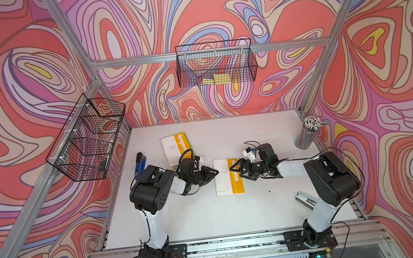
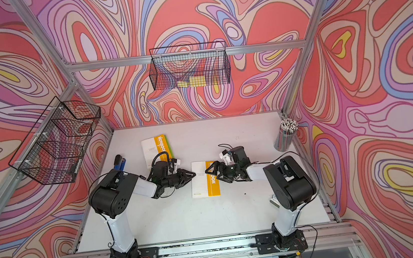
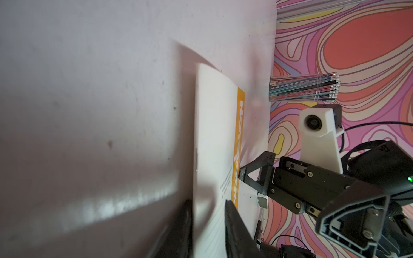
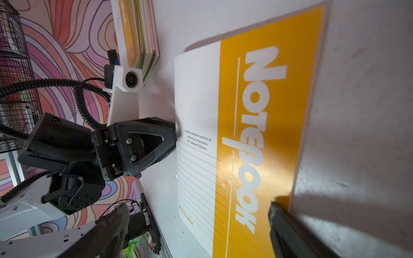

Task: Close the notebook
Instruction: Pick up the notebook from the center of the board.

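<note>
A thin notebook with a white and orange cover is seen lying flat and closed near the middle of the white tabletop, its orange strip turned to the right. The left gripper is held at the notebook's left edge. In the left wrist view its fingers are parted by a modest gap, with the white cover seen between them, and no grip can be made out. The right gripper is placed over the orange strip, its jaws spread wide and nothing held. A stack of similar notebooks is found farther back on the left, and a clear cup of pencils at the far right corner.
</note>
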You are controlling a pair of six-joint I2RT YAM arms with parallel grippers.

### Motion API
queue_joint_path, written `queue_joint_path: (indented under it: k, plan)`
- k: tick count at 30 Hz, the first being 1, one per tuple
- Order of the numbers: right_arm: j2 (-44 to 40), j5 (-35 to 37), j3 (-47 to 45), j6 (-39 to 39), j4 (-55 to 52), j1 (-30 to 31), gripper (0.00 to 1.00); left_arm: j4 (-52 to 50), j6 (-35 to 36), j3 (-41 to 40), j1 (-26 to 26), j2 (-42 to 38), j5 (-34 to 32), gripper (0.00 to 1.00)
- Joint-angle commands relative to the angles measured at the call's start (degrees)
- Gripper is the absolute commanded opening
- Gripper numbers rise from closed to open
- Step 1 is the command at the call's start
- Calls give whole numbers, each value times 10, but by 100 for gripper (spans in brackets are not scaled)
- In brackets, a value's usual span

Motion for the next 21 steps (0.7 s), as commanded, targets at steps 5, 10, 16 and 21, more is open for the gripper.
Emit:
queue_joint_path:
  k: [5,10,16,21]
  plan:
    - [-6,5,-1,-10,-3,4,98,66,-20,-3,3,15,31,16]
    - [-5,3,1,-9,-4,4,98,79,-25,-4,4,15,37,0]
    - [-28,-10,8,-5,-12,4,98,51,-23,3,4,-11,34,0]
    - [-77,3,27,-30,-74,3,98,-95,31,49,4,-68,17,0]
